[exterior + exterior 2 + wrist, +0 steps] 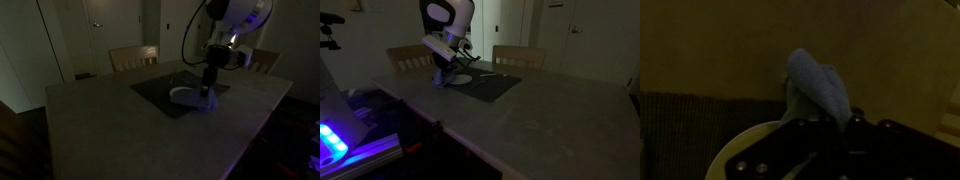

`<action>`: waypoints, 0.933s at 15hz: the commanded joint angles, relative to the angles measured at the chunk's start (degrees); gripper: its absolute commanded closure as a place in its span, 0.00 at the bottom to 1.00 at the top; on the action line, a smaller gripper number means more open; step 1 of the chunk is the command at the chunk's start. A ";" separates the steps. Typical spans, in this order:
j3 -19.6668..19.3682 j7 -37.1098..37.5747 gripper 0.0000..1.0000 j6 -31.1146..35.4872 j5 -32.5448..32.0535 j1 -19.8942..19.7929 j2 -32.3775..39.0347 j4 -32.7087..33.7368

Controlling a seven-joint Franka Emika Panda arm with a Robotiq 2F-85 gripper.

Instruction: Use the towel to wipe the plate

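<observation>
Item: dim dining-room scene, single arm at work. In an exterior view, the plate [186, 96], pale and round, lies flat on a dark placemat [155, 88] on the table [120, 135]. The gripper [207, 90] stands upright by the plate's right rim, with a bluish towel [206, 100] bunched beneath it and touching the plate. The bare plate surface lies to the camera-left of the claw, so the wipe likely runs that way. In an exterior view from the opposite side, the gripper [444, 72] hangs low at the plate's [461, 77] edge, with the placemat [498, 86] stretching beyond. In the wrist view, the towel [820, 85] rises in a crumpled cone from the gripper [826, 124], whose jaws appear pinched on it, though the fingertips are lost in the dark. The plate's cream rim [745, 145] curves below. No brand, label or writing is legible in any view.
</observation>
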 commanded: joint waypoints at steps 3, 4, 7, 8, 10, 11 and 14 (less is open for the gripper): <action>-2.39 -0.04 0.98 -2.20 -4.19 -1.90 2.96 3.46; -2.74 -0.05 0.98 -2.78 -5.16 -2.27 3.70 4.17; -3.36 0.16 0.98 -2.66 -6.61 -3.42 5.90 5.88; -3.70 1.55 0.98 -1.83 -7.43 -3.55 6.76 6.42; -4.45 5.59 0.98 0.76 -9.93 -3.46 8.00 7.28; -4.94 8.38 0.98 1.65 -12.13 -3.34 8.56 7.95; -4.84 14.68 0.98 3.00 -17.23 -4.16 9.76 10.95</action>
